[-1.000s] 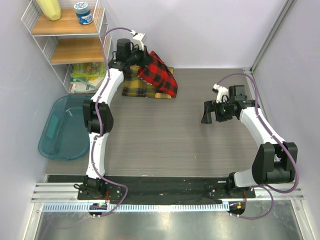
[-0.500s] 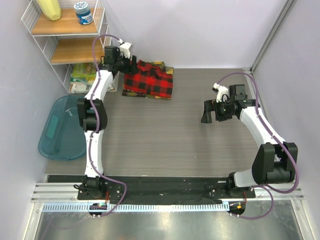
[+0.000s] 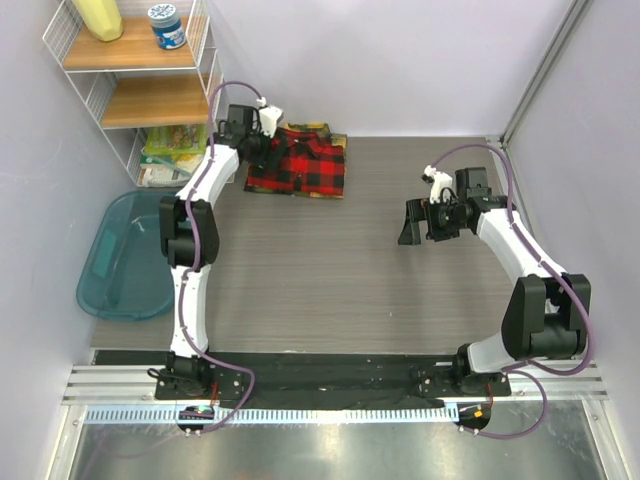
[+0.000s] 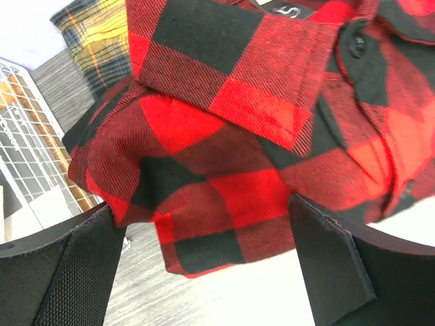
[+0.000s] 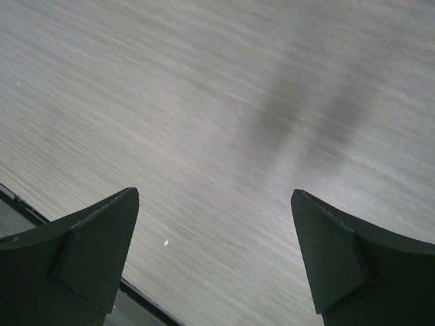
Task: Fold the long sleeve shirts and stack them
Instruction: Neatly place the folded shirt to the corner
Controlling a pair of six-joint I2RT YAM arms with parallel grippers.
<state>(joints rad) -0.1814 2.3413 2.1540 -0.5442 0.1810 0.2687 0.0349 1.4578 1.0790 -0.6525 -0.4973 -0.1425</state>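
The red-and-black long sleeve shirt (image 3: 300, 165) lies folded at the back left of the table, on top of the yellow-and-black one, of which only an edge (image 3: 318, 129) peeks out. My left gripper (image 3: 262, 140) hovers at the red shirt's left edge, open, and nothing is gripped. In the left wrist view the red shirt (image 4: 238, 136) fills the space ahead of the open left gripper (image 4: 200, 210), with the yellow check (image 4: 95, 34) behind it. My right gripper (image 3: 420, 225) stands open above bare table at the right; the right wrist view shows only the right gripper (image 5: 214, 193) over wood grain.
A wire shelf unit (image 3: 130, 80) with a jar and packets stands at the back left, close to the left arm. A teal plastic bin (image 3: 125, 255) sits left of the table. Walls close the back and right. A black strip (image 3: 330, 372) runs along the near edge.
My left gripper opened and let go of the red shirt, which dropped flat onto the yellow one. The left arm swung left, then back beside the pile. The right arm barely moved.
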